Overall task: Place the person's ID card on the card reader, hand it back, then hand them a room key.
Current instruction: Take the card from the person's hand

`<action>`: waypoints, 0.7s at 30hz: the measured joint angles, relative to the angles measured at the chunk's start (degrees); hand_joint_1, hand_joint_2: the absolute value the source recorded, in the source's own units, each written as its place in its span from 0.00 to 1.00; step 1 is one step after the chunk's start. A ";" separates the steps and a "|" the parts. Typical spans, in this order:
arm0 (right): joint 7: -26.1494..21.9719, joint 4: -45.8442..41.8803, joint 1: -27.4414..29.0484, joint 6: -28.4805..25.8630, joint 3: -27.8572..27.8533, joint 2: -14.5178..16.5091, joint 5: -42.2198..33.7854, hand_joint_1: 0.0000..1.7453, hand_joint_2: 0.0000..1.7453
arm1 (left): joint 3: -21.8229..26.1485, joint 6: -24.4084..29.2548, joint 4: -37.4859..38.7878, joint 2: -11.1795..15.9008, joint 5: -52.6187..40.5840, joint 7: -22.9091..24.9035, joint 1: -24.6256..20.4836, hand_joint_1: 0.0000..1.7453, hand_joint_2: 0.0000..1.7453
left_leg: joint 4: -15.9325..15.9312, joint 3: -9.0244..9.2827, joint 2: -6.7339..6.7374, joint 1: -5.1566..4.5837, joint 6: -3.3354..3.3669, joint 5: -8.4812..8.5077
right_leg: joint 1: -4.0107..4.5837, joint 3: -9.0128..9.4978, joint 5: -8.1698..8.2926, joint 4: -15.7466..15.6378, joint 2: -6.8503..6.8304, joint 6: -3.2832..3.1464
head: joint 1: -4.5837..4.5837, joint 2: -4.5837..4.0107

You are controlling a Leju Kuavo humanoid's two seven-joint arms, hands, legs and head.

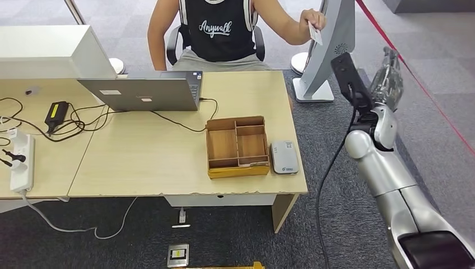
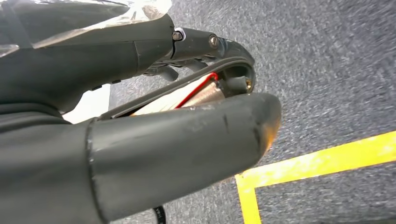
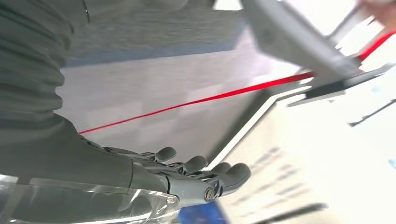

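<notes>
None of three steps done yet: small white ID card pinched in seated person's hand at one o'clock, raised right hand empty with fingers spread, left hand unclear, grey card reader bare at centre.

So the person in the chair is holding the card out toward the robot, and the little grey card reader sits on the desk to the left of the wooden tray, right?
Nearly. The person does hold the card out, but the head view shows the card reader on the desk to the right of the wooden tray, not the left, close beside it near the desk's right end.
</notes>
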 joint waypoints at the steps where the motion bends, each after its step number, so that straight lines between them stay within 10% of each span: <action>1: -0.30 -0.74 -0.36 -0.45 2.54 0.02 -0.15 0.00 1.00 | -0.01 -0.01 -0.01 -0.01 -0.03 -0.09 0.06 0.00 0.00 | 0.00 -0.04 -0.13 0.03 -0.01 0.05 | 0.03 0.00 0.01 0.00 -0.10 -0.01 | 0.00 -0.01; 21: -4.87 -0.48 -4.12 -1.42 23.29 3.55 0.90 0.00 1.00 | -0.64 -1.19 -0.07 -0.01 -1.16 0.14 -0.27 0.00 0.00 | 0.00 -0.11 -0.24 0.06 -0.01 0.05 | 0.07 -0.02 0.01 0.00 -0.25 -0.02 | -0.01 -0.01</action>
